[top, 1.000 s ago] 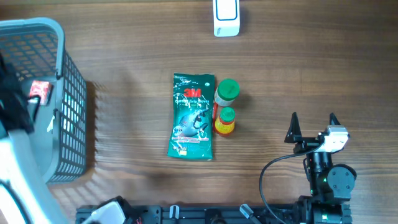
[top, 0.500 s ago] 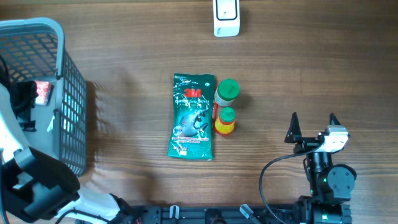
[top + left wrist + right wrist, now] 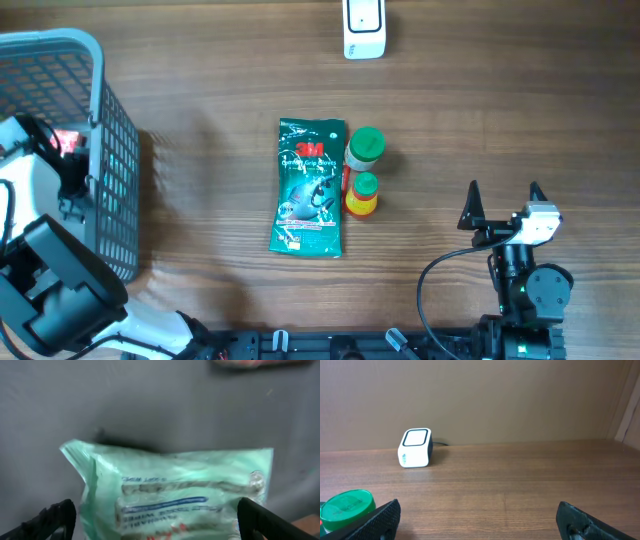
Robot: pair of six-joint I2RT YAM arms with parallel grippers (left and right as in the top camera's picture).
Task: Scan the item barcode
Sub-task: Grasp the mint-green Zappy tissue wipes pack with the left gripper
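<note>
The wooden worktop (image 3: 220, 100) carries a grey mesh basket (image 3: 115, 150) at its left end; the left arm reaches into it.

1. Left claw (image 3: 157, 521): fingers spread wide, nothing clamped. A pale green pouch (image 3: 180, 490) with blue print lies flat on the basket floor directly ahead of the claw, between the lines of the two fingers. No barcode can be made out on the face that shows.
2. Right claw (image 3: 503, 190): fingers fully apart, empty, parked at the near right of the worktop.
3. Ahead and left of the right claw lie a green 3M packet (image 3: 310, 188) and two green-capped bottles (image 3: 362, 170), touching one another.
4. Far ahead of the right claw, at the worktop's back edge, stands the white barcode scanner (image 3: 364, 28).

Step in hand, as judged: pick-up of the pouch. The next move calls for lowering the left claw, closing on the pouch, lifting it clear of the basket wall, and presenting its barcode to the scanner window.
</note>
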